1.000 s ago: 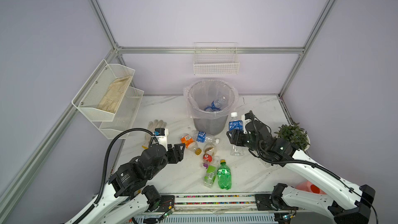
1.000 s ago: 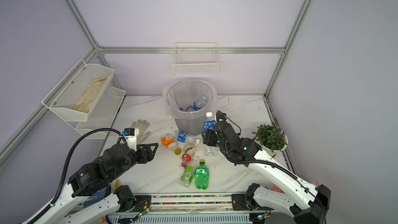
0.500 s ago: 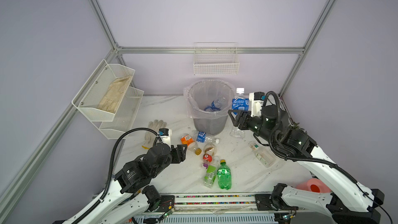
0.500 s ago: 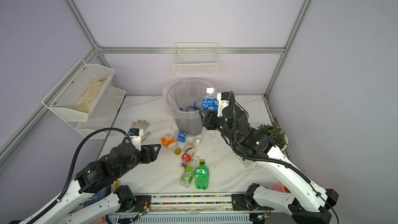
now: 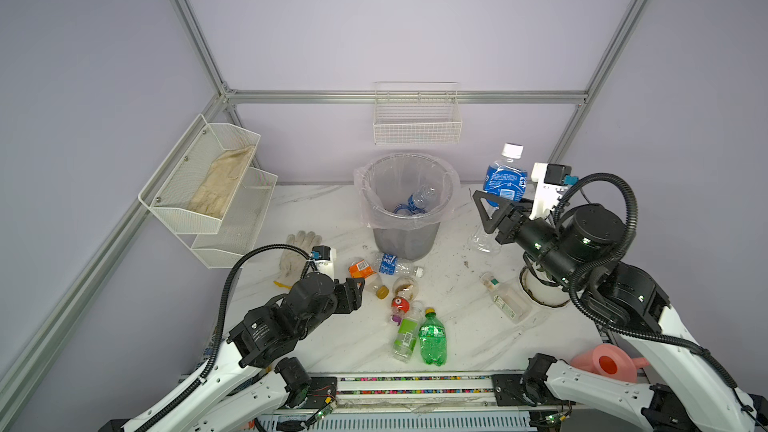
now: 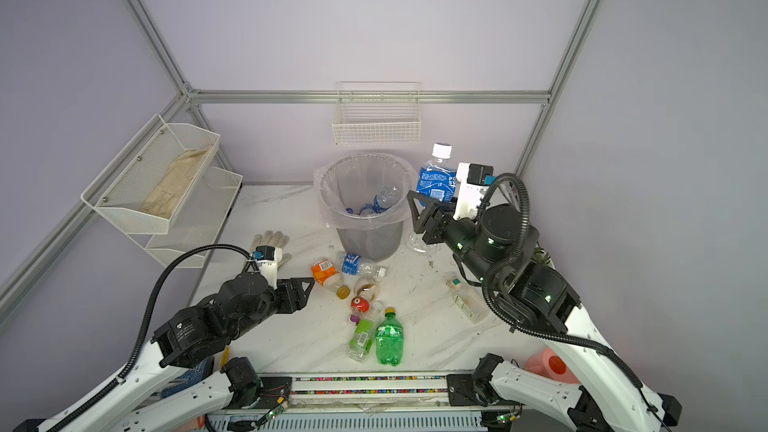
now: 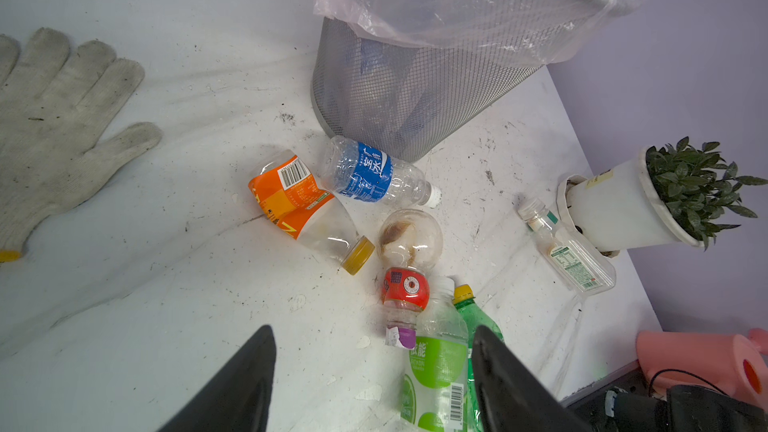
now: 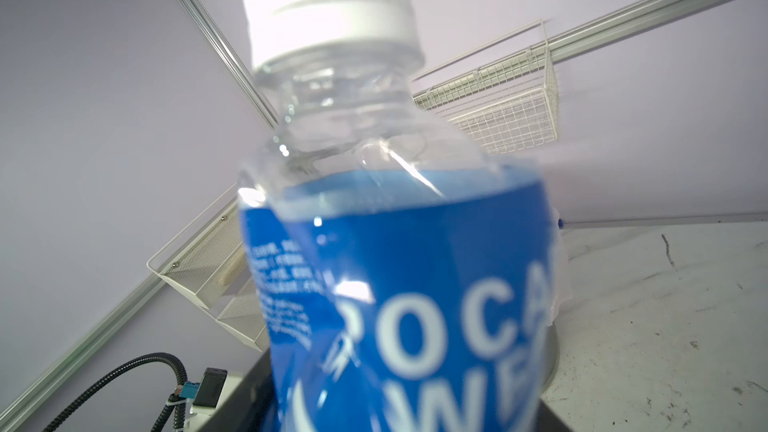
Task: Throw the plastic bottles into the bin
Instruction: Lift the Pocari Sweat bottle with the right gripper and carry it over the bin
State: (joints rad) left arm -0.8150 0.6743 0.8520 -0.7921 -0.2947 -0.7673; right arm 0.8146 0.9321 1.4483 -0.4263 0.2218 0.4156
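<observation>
- My right gripper [image 5: 500,206] is clamped on the blue-labelled bottle [image 5: 505,182]. In both top views one black finger crosses its lower body.
- This bottle is upright with its white cap on top. It is held in the air just to the right of the bin [image 5: 409,238], beside the rim and not over the opening.
- The bin is grey mesh with a clear bag folded over its rim. A bottle in the bin [image 5: 419,197] shows through the opening.
- My left gripper [image 7: 372,330] is released, with its jaws spread apart. It hovers over the table [image 5: 461,338], left of the loose bottles.
- In front of the bin, an orange-labelled bottle [image 5: 361,270] and a small blue-labelled bottle [image 5: 390,263] lie side by side.
- Nearer to me, a green bottle [image 5: 432,336] lies against a lime-labelled bottle [image 5: 405,336].
- A clear bottle [image 5: 505,299] lies on its side next to the white plant pot [image 7: 611,209].
- A white glove [image 5: 297,251] lies flat to the left of the bottles.
</observation>
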